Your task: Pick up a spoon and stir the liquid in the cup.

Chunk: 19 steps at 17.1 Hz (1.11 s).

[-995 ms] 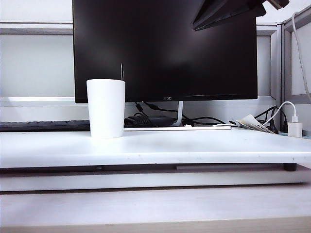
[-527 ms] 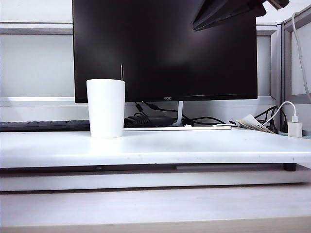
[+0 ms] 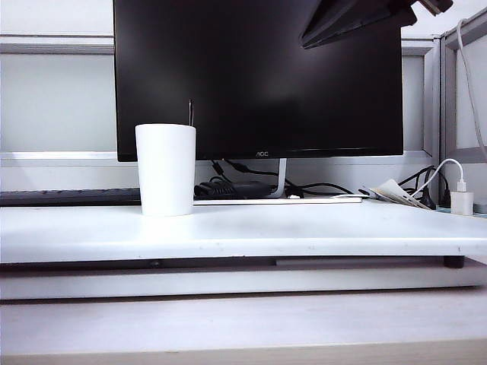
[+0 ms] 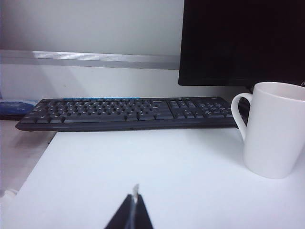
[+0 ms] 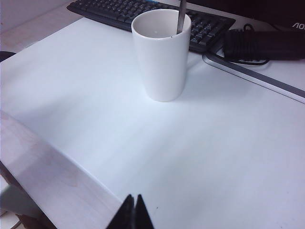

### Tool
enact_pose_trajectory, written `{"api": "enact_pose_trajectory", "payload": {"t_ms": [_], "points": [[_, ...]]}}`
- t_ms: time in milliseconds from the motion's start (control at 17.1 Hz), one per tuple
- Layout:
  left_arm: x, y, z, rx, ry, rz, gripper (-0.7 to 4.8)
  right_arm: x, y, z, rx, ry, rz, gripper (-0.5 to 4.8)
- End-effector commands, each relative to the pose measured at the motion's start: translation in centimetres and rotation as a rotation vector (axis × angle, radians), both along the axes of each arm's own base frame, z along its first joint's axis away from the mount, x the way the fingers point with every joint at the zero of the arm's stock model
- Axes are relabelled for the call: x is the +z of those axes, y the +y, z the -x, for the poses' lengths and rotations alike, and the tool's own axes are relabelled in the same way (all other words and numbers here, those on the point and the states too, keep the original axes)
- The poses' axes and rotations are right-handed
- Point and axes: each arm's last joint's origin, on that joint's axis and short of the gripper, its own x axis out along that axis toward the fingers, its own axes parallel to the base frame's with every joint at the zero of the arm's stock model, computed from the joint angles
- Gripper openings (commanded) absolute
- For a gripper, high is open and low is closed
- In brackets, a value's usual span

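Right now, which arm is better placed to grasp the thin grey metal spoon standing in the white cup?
Probably the right. The right gripper, shut, looks down on the cup and the spoon handle. The left gripper, shut, hovers beside it.

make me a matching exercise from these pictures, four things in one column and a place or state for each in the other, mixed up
Column 1:
1. slim grey metal spoon
2. plain white cup
3. black keyboard
4. right gripper

Column 2:
A. fingers shut, holding nothing, above the white table
B. lies at the table's back edge, beside the black monitor
C. stands in the cup, leaning on the rim
D. stands upright on the table, in front of the keyboard

Pairs: 1-C, 2-D, 3-B, 4-A
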Motion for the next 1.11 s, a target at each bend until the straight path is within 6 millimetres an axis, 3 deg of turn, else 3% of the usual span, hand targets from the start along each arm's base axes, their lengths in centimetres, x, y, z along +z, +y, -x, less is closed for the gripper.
{"api": "enact_pose_trajectory", "payload": {"t_ms": [59, 1112], "points": [[0.16, 0.00, 0.02, 0.002, -0.014, -0.004, -0.04, 0.26, 0.05, 0.01, 0.000, -0.013, -0.017, -0.05], [0.12, 0.00, 0.01, 0.002, -0.010, -0.004, -0.04, 0.20, 0.02, 0.02, 0.003, -0.018, -0.003, -0.04]]}}
